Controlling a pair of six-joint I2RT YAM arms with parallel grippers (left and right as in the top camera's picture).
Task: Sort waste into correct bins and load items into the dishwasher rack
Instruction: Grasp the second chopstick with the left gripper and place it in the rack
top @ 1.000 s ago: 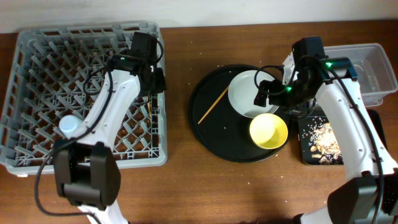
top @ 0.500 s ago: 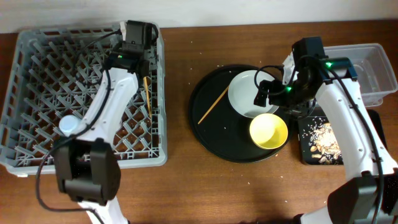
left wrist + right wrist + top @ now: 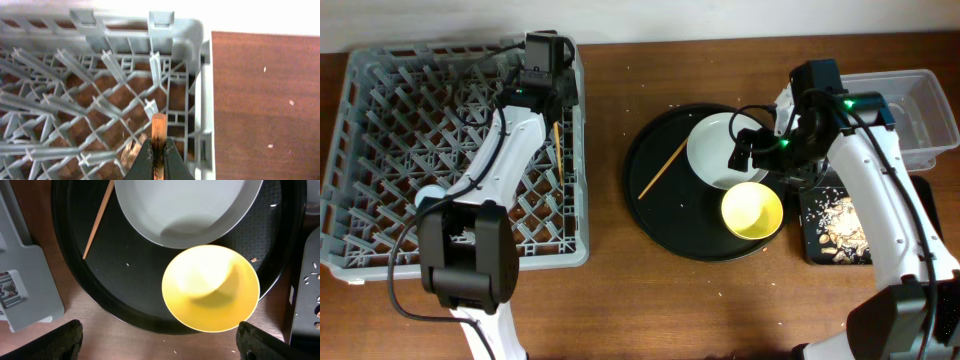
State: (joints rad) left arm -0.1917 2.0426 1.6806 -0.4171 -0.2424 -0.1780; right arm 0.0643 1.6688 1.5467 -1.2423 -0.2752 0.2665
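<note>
A: Your left gripper (image 3: 158, 160), contents?
B: One chopstick (image 3: 159, 129), pinched tight, over the dishwasher rack (image 3: 202, 100) by its right wall, at the counter's far-left corner.
A: Your right gripper (image 3: 162, 342)?
B: Spread wide, above the yellow bowl (image 3: 210, 287), toward the right edge.

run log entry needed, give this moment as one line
left gripper: shut on chopstick over dishwasher rack | right gripper: open above yellow bowl | second chopstick, grey plate: on round tray
</note>
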